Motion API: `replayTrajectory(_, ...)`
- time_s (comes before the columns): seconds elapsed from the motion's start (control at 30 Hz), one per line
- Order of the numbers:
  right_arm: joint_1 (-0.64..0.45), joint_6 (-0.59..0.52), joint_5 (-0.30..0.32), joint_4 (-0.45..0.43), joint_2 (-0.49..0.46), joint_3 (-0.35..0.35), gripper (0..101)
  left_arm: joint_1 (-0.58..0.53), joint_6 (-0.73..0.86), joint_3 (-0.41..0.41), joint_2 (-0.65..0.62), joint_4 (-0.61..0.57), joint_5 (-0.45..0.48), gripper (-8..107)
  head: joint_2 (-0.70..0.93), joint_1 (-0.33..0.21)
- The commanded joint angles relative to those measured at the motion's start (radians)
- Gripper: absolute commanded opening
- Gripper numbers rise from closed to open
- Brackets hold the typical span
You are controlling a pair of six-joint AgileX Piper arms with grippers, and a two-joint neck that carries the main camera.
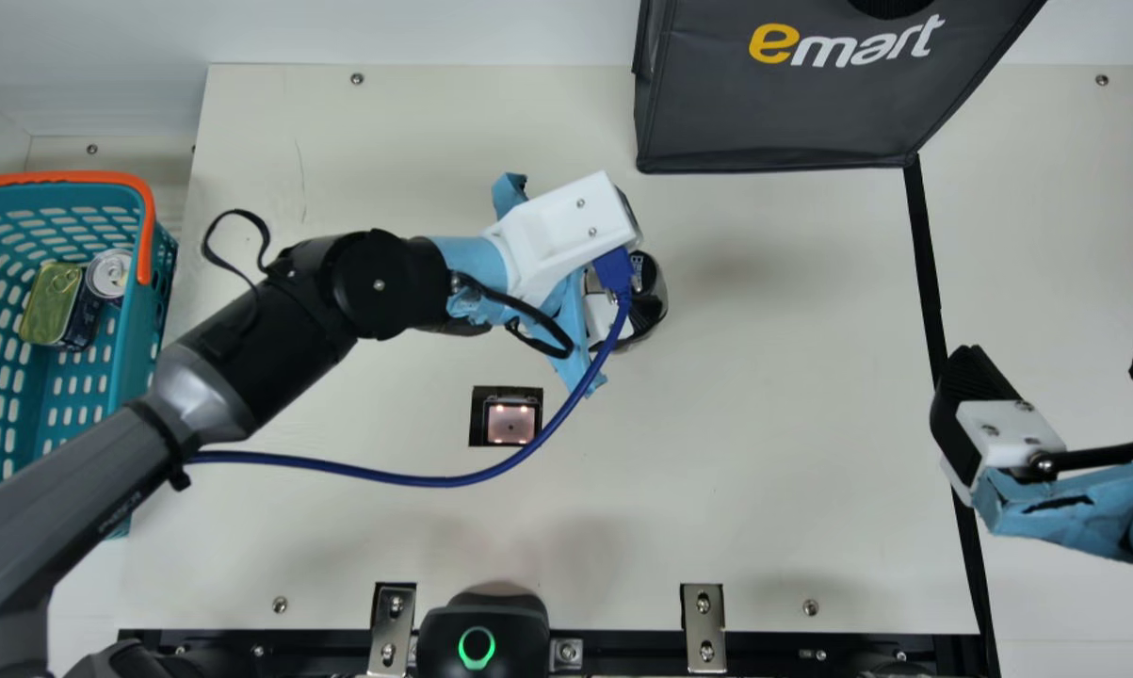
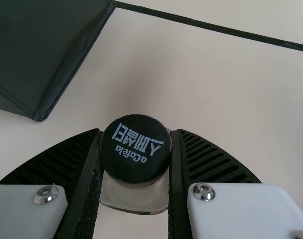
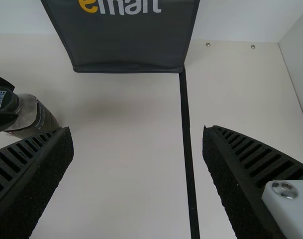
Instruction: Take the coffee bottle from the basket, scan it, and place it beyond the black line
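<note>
Left gripper, jaws clamped on coffee bottle at cap, is over worktop, short of black line; right gripper jaws are apart. High grip might let bottle swing if carried fast; releasing it tilted or too high could topple it.

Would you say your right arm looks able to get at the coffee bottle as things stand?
Probably not easily: my right hand is open, but my left hand grips the coffee bottle around its cap, which likely blocks a hold there.
</note>
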Motion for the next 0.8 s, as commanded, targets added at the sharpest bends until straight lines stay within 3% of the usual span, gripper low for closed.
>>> replayTrajectory(0.0, 0.000, 0.000, 0.000, 0.000, 0.000, 0.000, 91, -0.002, 0.002, -0.002, 0.004, -0.001, -0.002, 17, 0.002, -0.027)
replayTrajectory(0.7, 0.000, 0.000, 0.000, 0.000, 0.000, 0.000, 91, -0.003, -0.005, 0.003, 0.023, -0.015, -0.025, 87, 0.002, -0.027)
replayTrajectory(0.77, 0.000, 0.000, 0.000, 0.000, 0.000, 0.000, 91, -0.003, -0.007, 0.002, 0.025, -0.015, -0.028, 90, 0.002, -0.027)
